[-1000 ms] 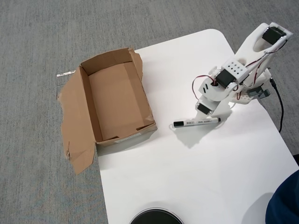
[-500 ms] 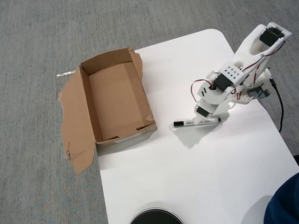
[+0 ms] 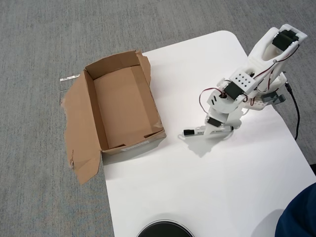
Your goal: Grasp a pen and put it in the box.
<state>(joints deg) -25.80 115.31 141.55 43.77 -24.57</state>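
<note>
Pen under lowered pincer

Overhead view of a single white robot arm mounted near the right edge of the desk, toward its far right corner. Its base sits beside a black cable. The upper link rises toward the far edge, topped by a black servo. From there the arm folds back down and to the left, red and black wires looping alongside it. The wrist points downward at the desk surface. The gripper is lowered close to the desk, its jaws seen from above, so their opening cannot be judged.
</note>
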